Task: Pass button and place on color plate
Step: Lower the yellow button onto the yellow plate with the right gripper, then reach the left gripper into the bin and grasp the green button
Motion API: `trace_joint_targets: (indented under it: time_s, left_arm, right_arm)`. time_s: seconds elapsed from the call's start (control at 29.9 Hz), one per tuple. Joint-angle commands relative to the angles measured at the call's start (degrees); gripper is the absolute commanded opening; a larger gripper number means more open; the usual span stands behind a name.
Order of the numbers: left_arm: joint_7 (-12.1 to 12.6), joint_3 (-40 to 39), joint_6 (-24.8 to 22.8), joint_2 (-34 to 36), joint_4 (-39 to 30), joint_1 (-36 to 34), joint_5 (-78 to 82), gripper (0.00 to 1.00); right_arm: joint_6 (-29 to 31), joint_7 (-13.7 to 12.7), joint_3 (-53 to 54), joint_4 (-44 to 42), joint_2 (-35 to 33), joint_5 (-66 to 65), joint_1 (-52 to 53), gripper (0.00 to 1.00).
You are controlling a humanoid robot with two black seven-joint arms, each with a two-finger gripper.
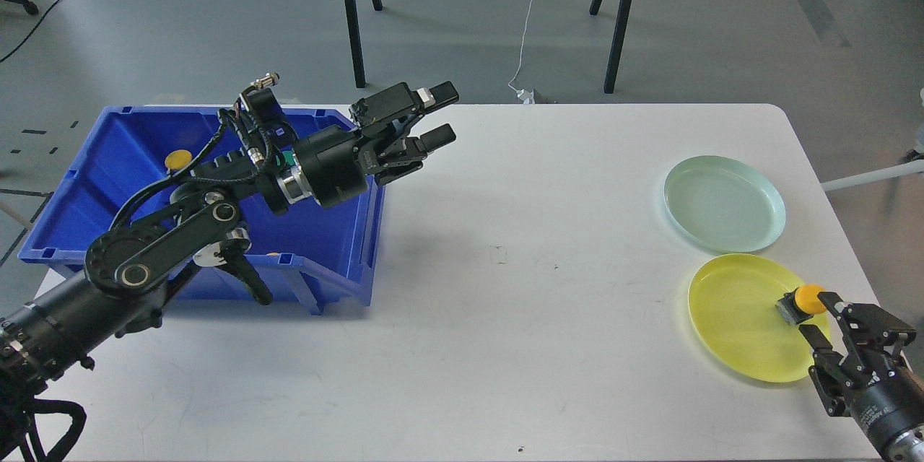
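Note:
A button [801, 302] with a yellow cap and a black base lies on the right side of the yellow plate [733, 325]. My right gripper [823, 318] is open just beside the button, at the plate's right rim, and holds nothing. My left gripper [442, 115] is open and empty. It hangs above the table at the right rim of the blue bin [339, 245]. Another yellow button [177, 158] lies in the bin's far left part.
A pale green plate [724, 203] sits behind the yellow plate near the table's right edge. My left arm stretches over the blue bin. A small green part [289, 157] shows in the bin behind the arm. Stand legs rise behind the table.

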Motion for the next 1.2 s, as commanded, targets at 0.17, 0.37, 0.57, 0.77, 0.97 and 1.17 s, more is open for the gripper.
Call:
trace_joint_targets:
  time_s: [0.17,0.37,0.57,0.77,0.97,1.17]
  left_arm:
    - [0.0,-5.55,0.0,3.9,0.01,0.07,0.0,0.92]
    - [0.0,-7.77,0.0,20.41,-0.78,-1.6,2.53,0.96]
    - [0.0,-7.68,0.0,37.39,-4.38,-3.71,26.14,0.98]
    - [0.0,-5.05,0.0,38.02,-7.55,-3.36,56.55,0.97]
    - [0.0,-1.53,0.0,34.15,-5.8,-3.63,68.9,0.97]
    - [0.0,2.42,0.0,30.82,-0.09,-3.71,70.95,0.97]
  right_arm:
    - [2.9,0.0,1.03,2.07,2.44,0.09,4.91,0.56]
    - [2.55,0.0,1.12,3.13,3.23,0.18,14.84,0.56]
    - [2.55,0.0,1.9,2.43,7.8,0.27,22.14,0.56]
    - [2.72,0.0,3.75,2.16,11.31,4.13,27.16,0.65]
    - [2.81,0.0,3.84,2.16,11.49,5.46,28.22,0.71]
    - [2.81,0.0,3.93,1.9,11.41,5.46,27.87,0.72]
